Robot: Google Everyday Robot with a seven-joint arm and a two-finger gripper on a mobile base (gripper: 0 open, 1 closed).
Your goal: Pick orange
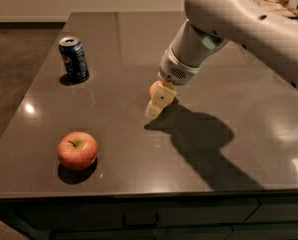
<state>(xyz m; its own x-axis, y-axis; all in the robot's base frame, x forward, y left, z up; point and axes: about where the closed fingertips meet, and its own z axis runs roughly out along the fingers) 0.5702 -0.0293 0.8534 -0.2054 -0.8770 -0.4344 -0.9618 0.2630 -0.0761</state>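
The orange (153,88) sits near the middle of the dark table (114,44). Only a sliver of its left side shows, because my gripper (155,104) is right in front of it and covers most of it. The gripper is low, close to the table top, at the end of the grey-white arm (229,19) that reaches in from the upper right. I cannot tell whether the gripper touches the orange.
A red-and-yellow apple (77,150) with a stem lies at the front left. A blue soda can (73,59) stands upright at the back left. The table's front edge (139,193) runs along the bottom. The arm's shadow falls to the right of the gripper.
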